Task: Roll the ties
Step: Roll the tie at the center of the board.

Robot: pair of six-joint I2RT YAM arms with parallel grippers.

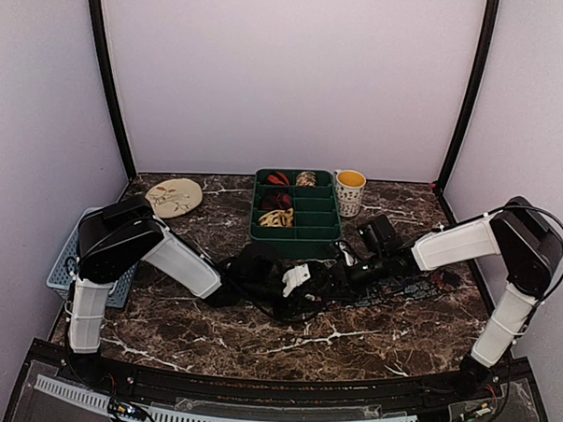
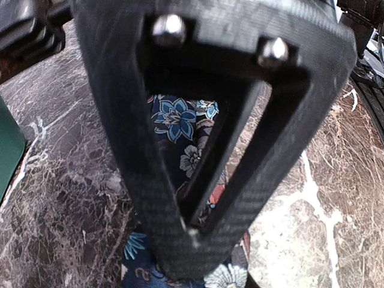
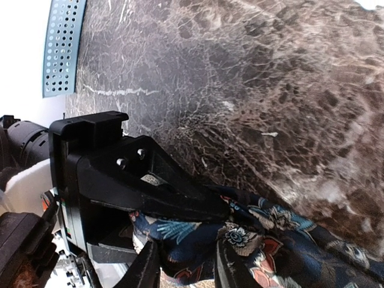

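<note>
A dark blue floral tie [image 3: 282, 240] lies on the marble table [image 1: 211, 329] at the middle. In the top view its free length [image 1: 411, 290] runs right under the right arm. My left gripper [image 2: 193, 234] has its fingertips together, pinched on the tie [image 2: 177, 120]. It also shows in the right wrist view [image 3: 201, 207], lying on top of the bunched fabric. My right gripper [image 3: 183, 267] holds the bunched end of the tie between its two fingers. In the top view the left gripper [image 1: 278, 282] and the right gripper [image 1: 310, 283] meet tip to tip. Rolled ties [image 1: 277, 200] sit in a green tray [image 1: 296, 234].
The green tray stands just behind the grippers. An orange-filled cup [image 1: 350, 192] is at its right and a tan plate [image 1: 174, 197] at the back left. A blue perforated basket [image 1: 66, 262] sits at the left edge and also shows in the right wrist view [image 3: 60, 48].
</note>
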